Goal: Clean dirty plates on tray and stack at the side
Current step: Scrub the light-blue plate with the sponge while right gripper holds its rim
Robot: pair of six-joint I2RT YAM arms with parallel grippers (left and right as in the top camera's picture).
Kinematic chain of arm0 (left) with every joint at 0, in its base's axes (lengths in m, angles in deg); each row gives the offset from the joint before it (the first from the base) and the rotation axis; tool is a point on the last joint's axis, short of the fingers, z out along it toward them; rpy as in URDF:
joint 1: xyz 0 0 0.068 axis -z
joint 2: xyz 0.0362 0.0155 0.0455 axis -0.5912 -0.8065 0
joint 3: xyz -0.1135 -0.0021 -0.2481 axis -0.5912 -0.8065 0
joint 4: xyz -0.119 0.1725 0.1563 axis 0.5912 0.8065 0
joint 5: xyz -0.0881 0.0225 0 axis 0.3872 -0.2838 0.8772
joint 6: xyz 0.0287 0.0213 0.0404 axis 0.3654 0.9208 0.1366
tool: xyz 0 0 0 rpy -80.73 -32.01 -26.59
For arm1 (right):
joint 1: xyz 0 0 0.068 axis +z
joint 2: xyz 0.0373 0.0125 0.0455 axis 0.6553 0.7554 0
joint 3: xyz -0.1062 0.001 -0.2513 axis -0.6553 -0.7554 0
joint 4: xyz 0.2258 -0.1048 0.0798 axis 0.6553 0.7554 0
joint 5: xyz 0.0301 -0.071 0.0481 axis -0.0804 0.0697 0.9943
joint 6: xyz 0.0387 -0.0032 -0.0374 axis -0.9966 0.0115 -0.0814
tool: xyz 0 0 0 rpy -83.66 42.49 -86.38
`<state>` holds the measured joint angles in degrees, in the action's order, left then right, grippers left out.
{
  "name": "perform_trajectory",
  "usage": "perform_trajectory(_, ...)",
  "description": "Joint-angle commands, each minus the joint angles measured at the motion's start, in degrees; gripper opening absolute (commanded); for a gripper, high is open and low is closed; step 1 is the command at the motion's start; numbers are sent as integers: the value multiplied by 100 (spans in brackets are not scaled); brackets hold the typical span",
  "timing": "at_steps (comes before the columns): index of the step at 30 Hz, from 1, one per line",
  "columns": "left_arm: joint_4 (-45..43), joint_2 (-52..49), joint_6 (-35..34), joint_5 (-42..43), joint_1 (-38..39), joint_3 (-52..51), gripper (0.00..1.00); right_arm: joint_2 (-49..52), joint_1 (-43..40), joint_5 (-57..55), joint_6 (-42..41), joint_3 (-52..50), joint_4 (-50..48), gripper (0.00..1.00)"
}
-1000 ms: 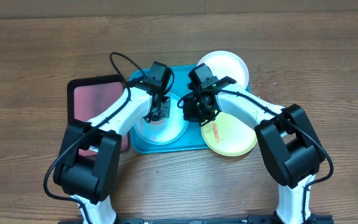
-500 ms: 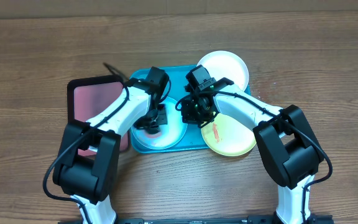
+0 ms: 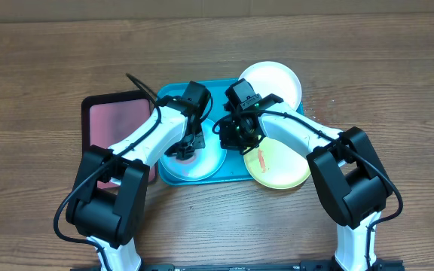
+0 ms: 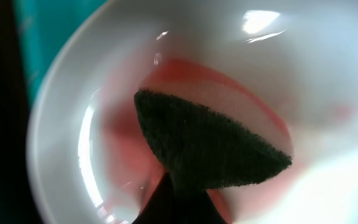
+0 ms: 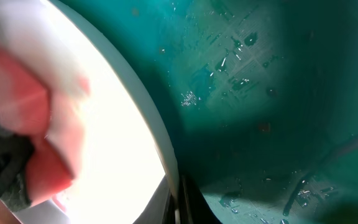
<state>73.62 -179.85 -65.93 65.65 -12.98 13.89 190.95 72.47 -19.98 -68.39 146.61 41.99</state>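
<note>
The light blue plate (image 3: 206, 159) lies in the turquoise tray (image 3: 170, 94). My left gripper (image 3: 185, 148) is shut on a dark green sponge (image 4: 207, 149) and presses it on the plate's red-smeared inside (image 4: 92, 93). My right gripper (image 3: 234, 138) is shut on that plate's right rim (image 5: 166, 155), with the tray floor (image 5: 260, 93) beside it. The yellow plate (image 3: 285, 167), with an orange smear, lies in the right part of the tray. The white plate (image 3: 277, 79) lies behind it.
A black-rimmed pink tray (image 3: 115, 120) lies left of the turquoise tray, partly under my left arm. Bare wooden table (image 3: 44, 68) surrounds everything.
My left gripper with the sponge has slid toward me and left across the blue plate, then slightly back right. My right gripper has kept hold of the rim, nearly still.
</note>
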Motion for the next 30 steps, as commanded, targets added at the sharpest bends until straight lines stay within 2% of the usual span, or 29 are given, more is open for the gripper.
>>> perform_trajectory(1,269,109,131,361,31,-24,4,87,24,7,37,-39,-4,4)
perform_trajectory(5,22,109,2116,2063,81,-22,4,87,24,7,37,-39,-13,4)
perform_trajectory(7,-151,109,2719,2656,87,-22,4,87,24,9,37,-39,-15,4)
perform_trajectory(12,-872,109,2535,2544,74,-22,4,87,24,9,37,-39,-9,4)
perform_trajectory(15,-1134,109,1589,1327,70,-22,4,87,24,9,37,-39,-9,4)
perform_trajectory(19,-627,109,-184,-787,66,-22,4,87,24,7,39,-39,4,4)
perform_trajectory(22,-94,109,-866,-1362,66,-22,4,87,24,7,39,-39,7,4)
perform_trajectory(25,262,109,-656,-920,66,-22,4,87,24,7,39,-39,-4,4)
perform_trajectory(30,293,109,1532,1427,76,-22,4,87,24,7,39,-39,-13,4)
